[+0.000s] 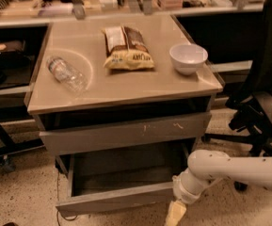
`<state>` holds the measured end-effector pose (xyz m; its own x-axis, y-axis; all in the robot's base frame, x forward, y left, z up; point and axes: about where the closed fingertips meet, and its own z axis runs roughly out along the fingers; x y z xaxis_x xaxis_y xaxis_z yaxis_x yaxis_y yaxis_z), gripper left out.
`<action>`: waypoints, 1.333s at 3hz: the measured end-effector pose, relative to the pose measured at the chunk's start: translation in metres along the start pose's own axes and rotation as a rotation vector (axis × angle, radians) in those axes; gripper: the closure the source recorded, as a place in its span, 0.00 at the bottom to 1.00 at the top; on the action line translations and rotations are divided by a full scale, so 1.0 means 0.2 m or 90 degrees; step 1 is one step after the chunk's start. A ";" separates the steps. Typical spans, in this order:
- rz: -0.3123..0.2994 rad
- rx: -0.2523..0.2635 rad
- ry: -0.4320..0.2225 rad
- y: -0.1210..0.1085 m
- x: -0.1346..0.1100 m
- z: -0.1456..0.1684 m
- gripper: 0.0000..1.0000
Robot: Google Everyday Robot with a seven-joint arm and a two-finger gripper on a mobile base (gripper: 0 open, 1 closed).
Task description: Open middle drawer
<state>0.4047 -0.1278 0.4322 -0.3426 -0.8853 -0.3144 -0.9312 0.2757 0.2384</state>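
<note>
The middle drawer (121, 198) stands pulled out at 6 o'clock, its grey inside showing, with the gripper (175, 213) at its 4 o'clock corner, grip impossible to tell, below a cabinet top (140, 84) bearing a white bowl (188, 58), snack bag (127, 48) and bottle (67, 73).

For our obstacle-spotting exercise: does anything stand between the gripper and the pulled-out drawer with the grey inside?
Nothing visible does. The gripper hangs close beside the front corner of the middle drawer, with no object between them.

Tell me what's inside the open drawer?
Only smooth grey floor shows inside the middle drawer; its back is hidden under the scratched drawer front above. The gripper hangs beside its front corner.
</note>
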 end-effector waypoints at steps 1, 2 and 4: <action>0.028 -0.009 -0.003 0.16 0.07 -0.05 0.00; 0.028 -0.009 -0.003 0.16 0.07 -0.05 0.00; -0.004 0.004 -0.001 0.13 0.06 -0.01 0.00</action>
<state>0.3774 -0.1320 0.4371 -0.3376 -0.8861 -0.3177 -0.9339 0.2730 0.2310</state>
